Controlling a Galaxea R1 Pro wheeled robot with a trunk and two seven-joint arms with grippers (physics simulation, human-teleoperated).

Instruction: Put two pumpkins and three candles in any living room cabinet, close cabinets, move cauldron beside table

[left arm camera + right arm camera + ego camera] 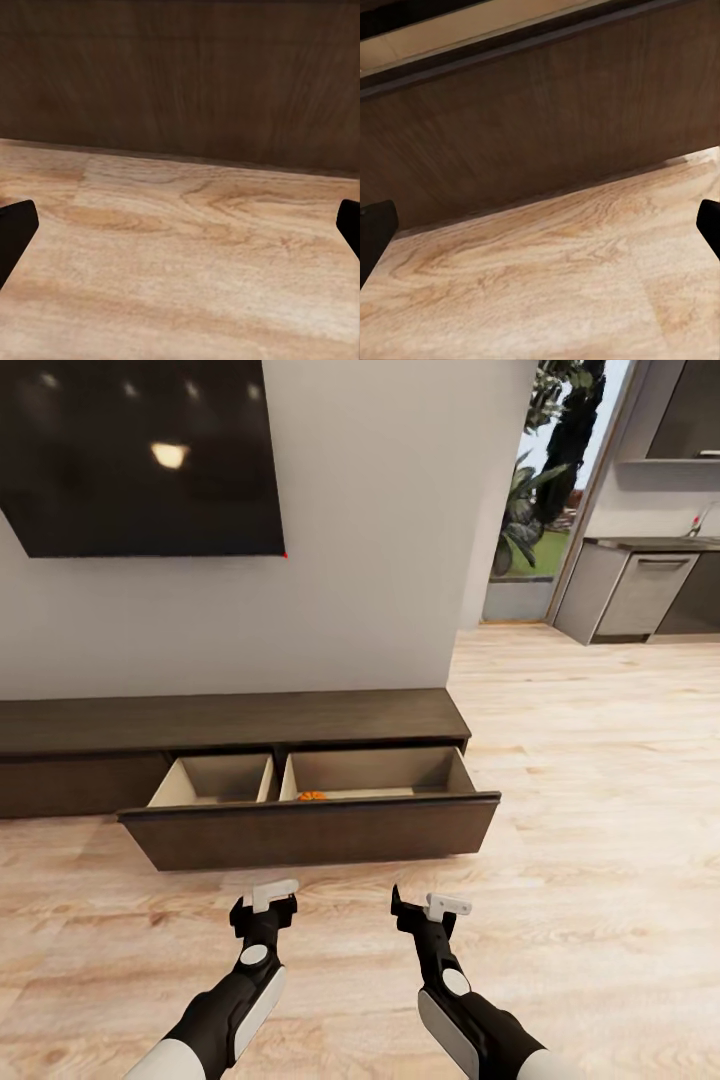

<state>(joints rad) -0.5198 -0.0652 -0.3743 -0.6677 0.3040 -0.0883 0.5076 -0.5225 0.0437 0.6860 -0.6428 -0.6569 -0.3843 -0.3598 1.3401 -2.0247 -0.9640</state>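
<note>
**Facing the open drawer, both claws empty**

Before the cabinet (230, 735) we are hovering the left claw (266, 903) and right claw (428, 910) wide apart and holding nothing, just near of its pulled-out drawer front (310, 830). One pumpkin (312, 796) is lying inside the right compartment. We are judging that a lopsided push could skew the drawer, leaving it ajar.
</note>
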